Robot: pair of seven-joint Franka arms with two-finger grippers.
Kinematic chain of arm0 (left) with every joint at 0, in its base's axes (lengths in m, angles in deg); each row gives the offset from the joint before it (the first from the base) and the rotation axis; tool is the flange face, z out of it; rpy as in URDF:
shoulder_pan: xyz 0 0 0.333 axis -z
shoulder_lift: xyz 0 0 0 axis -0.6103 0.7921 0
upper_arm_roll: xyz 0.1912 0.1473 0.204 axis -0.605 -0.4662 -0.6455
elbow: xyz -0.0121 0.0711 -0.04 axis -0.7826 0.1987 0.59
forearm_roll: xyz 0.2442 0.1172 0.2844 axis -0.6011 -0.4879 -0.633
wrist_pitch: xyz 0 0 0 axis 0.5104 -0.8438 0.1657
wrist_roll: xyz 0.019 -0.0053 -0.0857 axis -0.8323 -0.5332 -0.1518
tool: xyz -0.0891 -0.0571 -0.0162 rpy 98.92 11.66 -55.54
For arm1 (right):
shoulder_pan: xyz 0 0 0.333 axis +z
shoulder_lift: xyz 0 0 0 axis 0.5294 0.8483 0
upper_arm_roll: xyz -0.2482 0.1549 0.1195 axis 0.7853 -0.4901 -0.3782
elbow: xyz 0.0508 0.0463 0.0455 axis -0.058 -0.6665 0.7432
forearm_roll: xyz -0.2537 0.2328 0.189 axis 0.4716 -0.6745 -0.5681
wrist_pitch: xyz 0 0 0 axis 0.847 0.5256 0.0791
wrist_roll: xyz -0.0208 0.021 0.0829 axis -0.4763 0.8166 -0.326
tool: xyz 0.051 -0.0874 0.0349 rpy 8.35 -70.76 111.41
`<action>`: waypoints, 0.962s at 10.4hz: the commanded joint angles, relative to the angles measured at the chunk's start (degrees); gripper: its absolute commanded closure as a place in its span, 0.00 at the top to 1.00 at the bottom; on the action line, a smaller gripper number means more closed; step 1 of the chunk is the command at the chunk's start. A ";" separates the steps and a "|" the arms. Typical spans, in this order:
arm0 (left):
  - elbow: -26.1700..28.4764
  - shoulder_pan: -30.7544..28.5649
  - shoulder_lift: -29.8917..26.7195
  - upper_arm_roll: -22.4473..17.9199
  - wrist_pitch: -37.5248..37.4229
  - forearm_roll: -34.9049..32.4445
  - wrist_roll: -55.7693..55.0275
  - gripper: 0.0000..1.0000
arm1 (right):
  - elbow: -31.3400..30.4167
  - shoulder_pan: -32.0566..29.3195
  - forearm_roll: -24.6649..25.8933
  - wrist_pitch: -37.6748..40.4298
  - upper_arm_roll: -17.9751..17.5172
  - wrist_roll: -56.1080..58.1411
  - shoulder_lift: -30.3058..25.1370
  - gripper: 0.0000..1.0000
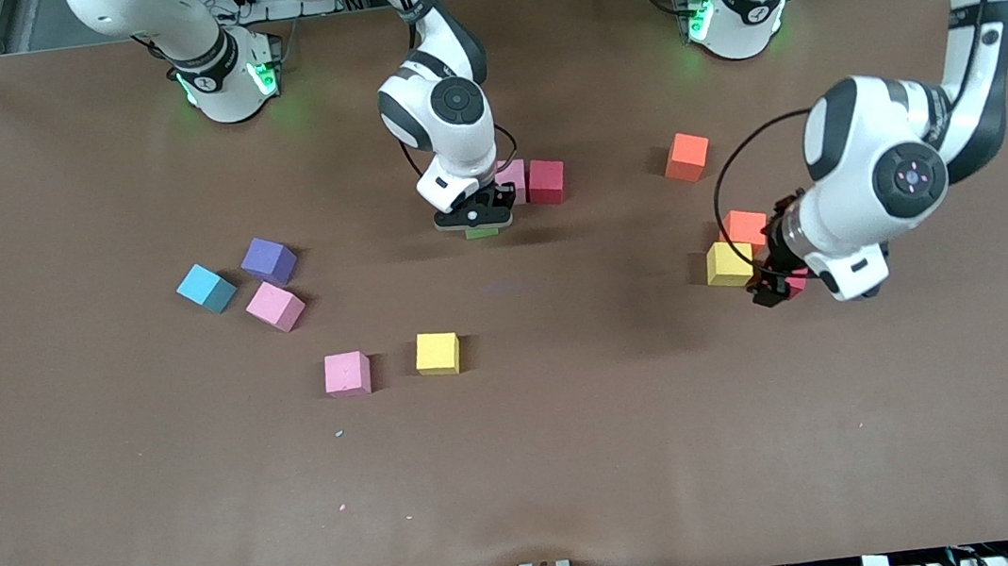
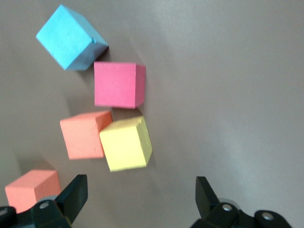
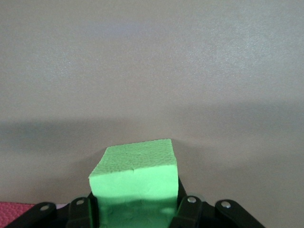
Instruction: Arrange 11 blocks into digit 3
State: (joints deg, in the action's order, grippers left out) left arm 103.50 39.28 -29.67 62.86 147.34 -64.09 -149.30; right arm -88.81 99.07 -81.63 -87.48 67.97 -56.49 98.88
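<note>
Gripping the green block (image 3: 135, 178), the right gripper (image 1: 480, 219) has its fingers clamped on the cube's sides, low at the table's middle, just nearer the front camera than a pink block (image 1: 512, 174) and a red block (image 1: 546, 180); those two sit side by side, touching. Whether the green block rests on the brown table (image 1: 577, 426) or hangs just above it, cannot tell.

Landmark: the red block beside the right gripper.
- Orange block (image 1: 687, 156): toward the left arm's end from it, well apart, alone.
- Left gripper (image 1: 774, 279): farther toward that end, fingers spread wide, holding nothing, over a small cluster of cubes.
- Cluster, in the left wrist view: a yellow block (image 2: 126, 144) touching an orange one (image 2: 84, 134), a deep pink-red one (image 2: 118, 84) just beside them, a light-blue cube (image 2: 70, 37) next to that, another orange cube (image 2: 32, 189) at the gripper's finger.
- Toward the right arm's end, nearer the camera: purple block (image 1: 268, 260), light-blue cube (image 1: 206, 287) and pink block (image 1: 275, 306) grouped close.
- Nearer the camera again: pink block (image 1: 347, 373) and yellow block (image 1: 437, 353), near each other, not touching
</note>
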 commanded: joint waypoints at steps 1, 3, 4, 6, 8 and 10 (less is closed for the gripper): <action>-2.29 -1.31 2.45 0.54 -1.66 -6.42 1.89 1.00 | -1.41 0.66 -1.28 -0.98 0.20 -0.43 -0.16 0.00; -2.47 -3.59 3.94 0.54 -1.57 -8.89 7.41 1.00 | -1.67 0.75 -1.63 -0.98 0.12 -1.39 -0.16 0.06; -2.82 -7.08 4.65 0.63 -1.05 -9.17 8.75 1.00 | -1.67 0.75 -1.63 -0.89 0.03 -1.92 -0.16 0.22; -2.12 -9.67 6.23 0.63 -0.69 -9.17 9.82 1.00 | -1.58 1.63 -1.54 -0.19 0.03 -1.93 -0.16 1.00; -1.51 -9.58 6.32 0.72 -0.78 -8.12 7.46 1.00 | -1.50 1.81 -1.46 0.16 0.12 -1.58 -0.86 1.00; -1.42 -9.49 6.41 1.07 -0.43 -8.03 3.68 1.00 | -0.88 1.54 -0.84 2.52 0.81 -1.40 -2.53 1.00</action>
State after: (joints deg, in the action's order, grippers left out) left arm 102.29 29.49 -23.08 63.50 147.30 -72.07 -143.14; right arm -89.40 100.34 -82.28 -86.89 67.86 -57.52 98.61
